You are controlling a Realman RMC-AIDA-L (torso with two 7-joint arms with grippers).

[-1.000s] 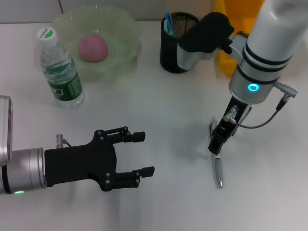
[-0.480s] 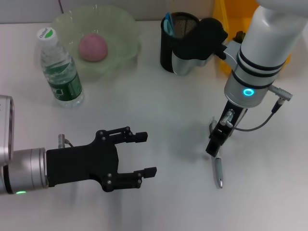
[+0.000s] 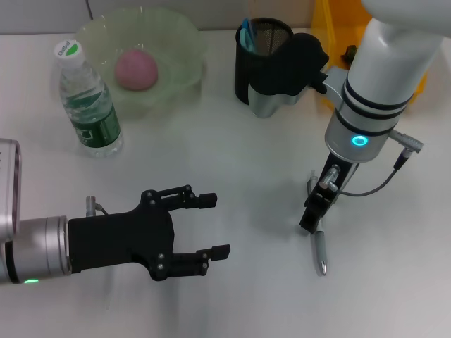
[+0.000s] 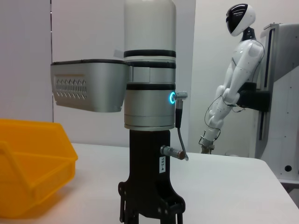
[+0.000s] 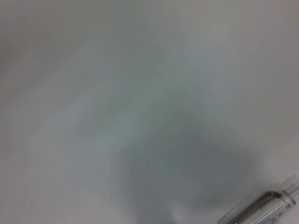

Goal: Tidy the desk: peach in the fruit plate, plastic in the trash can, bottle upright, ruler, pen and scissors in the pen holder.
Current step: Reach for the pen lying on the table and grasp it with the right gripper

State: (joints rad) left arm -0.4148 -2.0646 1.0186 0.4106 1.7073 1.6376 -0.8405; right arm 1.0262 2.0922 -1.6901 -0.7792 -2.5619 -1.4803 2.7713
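On the plain white desk [image 3: 232,162], the right gripper [image 3: 312,217] points straight down at the upper end of the slim silver-grey pen [image 3: 319,252], which lies flat on the tabletop; its fingers are spread. The right wrist view shows only the pen's clear barrel and metal clip [image 5: 266,208] at a corner of blank tabletop. The left wrist view, looking across the desk, takes in the right arm's silver and black column with its blue ring light, to the right of the bright yellow trash can [image 4: 32,163], and a white humanoid figure [image 4: 231,79] beyond. Seen from the head, the left gripper [image 3: 215,225] hovers low at the near left, black fingers spread wide and empty. The matte pink peach [image 3: 136,69] sits in the translucent, wavy-rimmed fruit plate [image 3: 180,35]; the clear bottle [image 3: 88,102] stands upright beside it; the black mesh pen holder [image 3: 248,67] holds the scissors [image 3: 245,34].
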